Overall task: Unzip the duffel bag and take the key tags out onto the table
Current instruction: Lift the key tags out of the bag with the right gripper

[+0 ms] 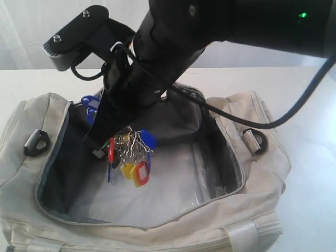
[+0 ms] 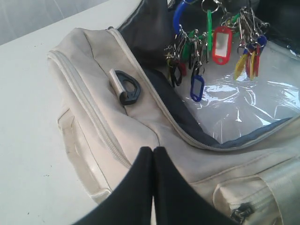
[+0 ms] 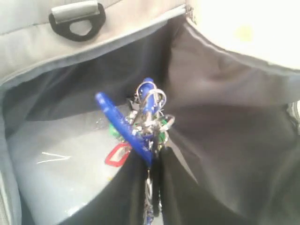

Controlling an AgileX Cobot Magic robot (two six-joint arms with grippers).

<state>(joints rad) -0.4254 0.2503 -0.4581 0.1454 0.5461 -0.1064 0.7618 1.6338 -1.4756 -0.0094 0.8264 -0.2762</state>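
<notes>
The cream duffel bag (image 1: 252, 173) lies unzipped on the white table (image 1: 310, 157), its dark lining showing. My right gripper (image 1: 107, 144) reaches down into the opening and is shut on the key tags (image 1: 131, 152). The bunch of red, yellow, blue and green tags on metal rings hangs from it just above the bag's floor. In the right wrist view the key tags (image 3: 145, 117) are pinched at my right gripper (image 3: 152, 161). My left gripper (image 2: 153, 152) is shut, most likely on something thin, and hovers over the bag's outer side (image 2: 108, 108), apart from the key tags (image 2: 220, 40).
A clear plastic sheet (image 1: 173, 184) covers the bag's floor. Black D-rings (image 1: 37, 143) (image 1: 257, 140) sit at both ends of the bag. A blue tag (image 1: 89, 107) shows by the far rim. The right arm's cable (image 1: 283, 118) trails over the bag's right end. Bare table (image 2: 28, 117) lies beside the bag.
</notes>
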